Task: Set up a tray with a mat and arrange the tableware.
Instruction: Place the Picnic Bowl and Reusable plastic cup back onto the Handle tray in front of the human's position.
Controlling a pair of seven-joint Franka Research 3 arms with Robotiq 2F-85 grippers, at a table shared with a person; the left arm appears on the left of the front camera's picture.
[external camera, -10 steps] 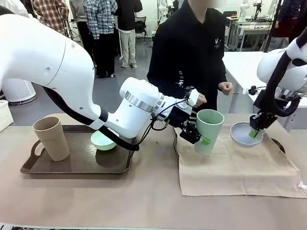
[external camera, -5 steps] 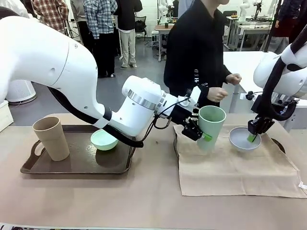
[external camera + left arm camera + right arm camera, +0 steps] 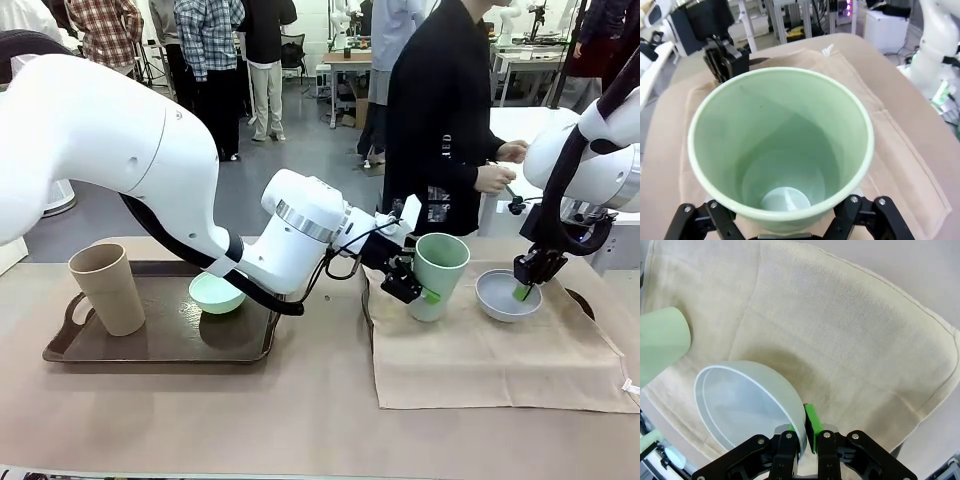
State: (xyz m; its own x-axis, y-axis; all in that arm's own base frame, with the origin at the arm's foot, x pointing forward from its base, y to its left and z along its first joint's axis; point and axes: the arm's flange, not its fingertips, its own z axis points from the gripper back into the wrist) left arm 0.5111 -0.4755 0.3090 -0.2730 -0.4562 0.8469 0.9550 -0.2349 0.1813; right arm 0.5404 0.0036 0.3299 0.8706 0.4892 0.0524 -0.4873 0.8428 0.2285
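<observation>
The sage green cup (image 3: 438,275) stands on the beige mat (image 3: 500,355), near its left edge. My left gripper (image 3: 421,291) has its fingers spread wide on either side of the cup's lower half; the left wrist view looks straight down into the cup (image 3: 782,150). A pale bluish-white bowl (image 3: 503,296) rests tilted on the far part of the mat, with my right gripper (image 3: 524,290) pinching its right rim. In the right wrist view the bowl's rim (image 3: 797,412) sits between the fingers. The tan cup (image 3: 107,288) and mint bowl (image 3: 214,293) stand on the brown tray (image 3: 140,345).
The mat lies over a second dark tray to the right of the brown one. A person in black (image 3: 440,130) stands at the far side, turned to the right with hands (image 3: 495,178) held off the table. Open tabletop runs along the front edge.
The sage green cup has come down from a tilted, lifted pose to stand on the mat. The right gripper and bowl shifted slightly left and down. The person stepped to the right.
</observation>
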